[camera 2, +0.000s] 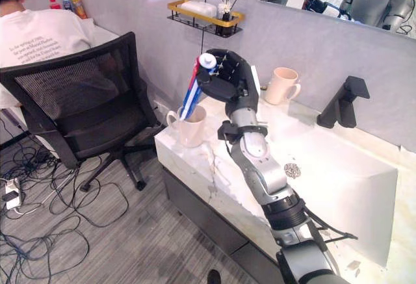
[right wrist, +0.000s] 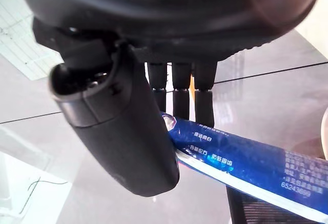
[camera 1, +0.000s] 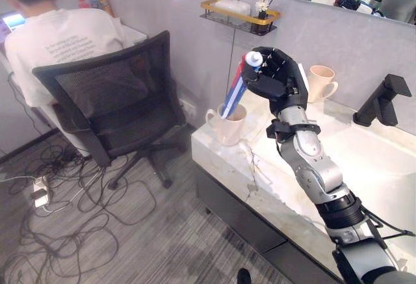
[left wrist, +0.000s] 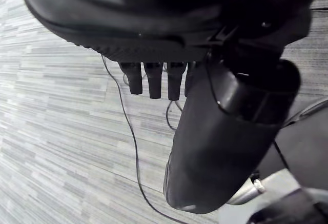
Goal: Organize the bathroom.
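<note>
My right hand (camera 1: 276, 76) is shut on a blue, red and white toothpaste tube (camera 1: 235, 92), pinching it near its white cap between thumb and fingers. The tube stands tilted, cap up, with its lower end inside the mouth of a cream mug (camera 1: 229, 128) at the left corner of the marble counter (camera 1: 227, 164). In the right wrist view the tube (right wrist: 246, 165) passes under the thumb (right wrist: 123, 131). My left hand (left wrist: 220, 137) hangs over the grey floor with straight fingers, holding nothing.
A second cream mug (camera 1: 320, 82) stands by the wall behind my hand. A black faucet (camera 1: 383, 101) overlooks the white sink (camera 1: 380, 167). A gold-rimmed wall shelf (camera 1: 237, 16) holds flowers. A person (camera 1: 52, 37) sits in a black office chair (camera 1: 110, 95) to the left, with cables on the floor.
</note>
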`<state>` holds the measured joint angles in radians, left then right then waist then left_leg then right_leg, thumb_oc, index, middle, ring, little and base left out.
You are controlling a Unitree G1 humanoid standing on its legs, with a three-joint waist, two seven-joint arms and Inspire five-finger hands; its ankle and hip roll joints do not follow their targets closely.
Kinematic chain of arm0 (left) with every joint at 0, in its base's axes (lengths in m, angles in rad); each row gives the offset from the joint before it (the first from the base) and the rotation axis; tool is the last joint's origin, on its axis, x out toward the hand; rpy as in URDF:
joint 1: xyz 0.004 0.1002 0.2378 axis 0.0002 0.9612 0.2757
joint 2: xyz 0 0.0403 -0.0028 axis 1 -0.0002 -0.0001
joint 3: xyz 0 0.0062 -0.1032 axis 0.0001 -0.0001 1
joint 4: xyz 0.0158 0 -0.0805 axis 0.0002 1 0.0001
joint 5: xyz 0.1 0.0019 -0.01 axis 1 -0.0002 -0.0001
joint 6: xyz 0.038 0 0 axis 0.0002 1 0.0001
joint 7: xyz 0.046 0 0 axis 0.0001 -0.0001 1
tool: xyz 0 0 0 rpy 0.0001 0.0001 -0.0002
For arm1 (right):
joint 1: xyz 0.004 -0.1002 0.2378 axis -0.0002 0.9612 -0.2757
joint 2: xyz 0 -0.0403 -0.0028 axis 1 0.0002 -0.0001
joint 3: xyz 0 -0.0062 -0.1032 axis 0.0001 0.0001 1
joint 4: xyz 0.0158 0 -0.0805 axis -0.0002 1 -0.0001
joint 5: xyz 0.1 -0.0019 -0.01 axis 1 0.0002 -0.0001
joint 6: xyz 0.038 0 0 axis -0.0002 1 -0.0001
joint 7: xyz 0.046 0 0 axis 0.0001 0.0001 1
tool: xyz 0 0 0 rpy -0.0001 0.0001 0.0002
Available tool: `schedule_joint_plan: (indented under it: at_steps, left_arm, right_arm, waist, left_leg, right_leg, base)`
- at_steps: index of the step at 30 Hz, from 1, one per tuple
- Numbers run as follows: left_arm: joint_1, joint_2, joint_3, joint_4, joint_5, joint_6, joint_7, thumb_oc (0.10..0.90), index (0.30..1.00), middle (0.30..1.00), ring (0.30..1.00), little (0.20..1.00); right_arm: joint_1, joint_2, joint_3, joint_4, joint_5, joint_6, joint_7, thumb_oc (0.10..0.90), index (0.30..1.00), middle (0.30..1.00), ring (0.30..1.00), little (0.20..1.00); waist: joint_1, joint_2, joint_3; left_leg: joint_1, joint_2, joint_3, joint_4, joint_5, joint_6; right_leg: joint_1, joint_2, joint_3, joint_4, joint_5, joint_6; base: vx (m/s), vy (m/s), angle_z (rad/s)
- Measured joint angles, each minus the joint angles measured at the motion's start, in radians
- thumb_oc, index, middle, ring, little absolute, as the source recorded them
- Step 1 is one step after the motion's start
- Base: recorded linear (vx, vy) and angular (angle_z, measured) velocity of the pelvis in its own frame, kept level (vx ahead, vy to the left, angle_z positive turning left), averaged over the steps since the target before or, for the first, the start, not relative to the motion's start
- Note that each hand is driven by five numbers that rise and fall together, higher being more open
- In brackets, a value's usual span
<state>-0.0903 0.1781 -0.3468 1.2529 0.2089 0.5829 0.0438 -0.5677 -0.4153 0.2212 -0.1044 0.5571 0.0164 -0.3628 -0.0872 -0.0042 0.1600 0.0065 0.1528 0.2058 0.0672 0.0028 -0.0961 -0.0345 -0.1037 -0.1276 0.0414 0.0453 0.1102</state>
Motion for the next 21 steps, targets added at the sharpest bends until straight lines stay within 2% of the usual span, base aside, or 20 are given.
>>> schedule_joint_plan:
  at_steps: [21]
  left_arm:
    - [-0.017,0.014,0.0,0.003,0.008,0.034,-0.002,0.8,0.9,0.9,0.9,0.9]
  right_arm:
    - [0.0,0.0,-0.001,-0.031,0.0,0.0,-0.014,0.4,0.3,0.3,0.3,0.3]
  waist:
    - [0.002,-0.034,-0.004]
  left_leg:
    - [-0.021,0.005,0.0,0.035,-0.011,0.002]
  right_leg:
    - [-0.028,-0.002,0.01,0.051,-0.015,-0.003]
  base:
    - [0.02,-0.032,-0.01]
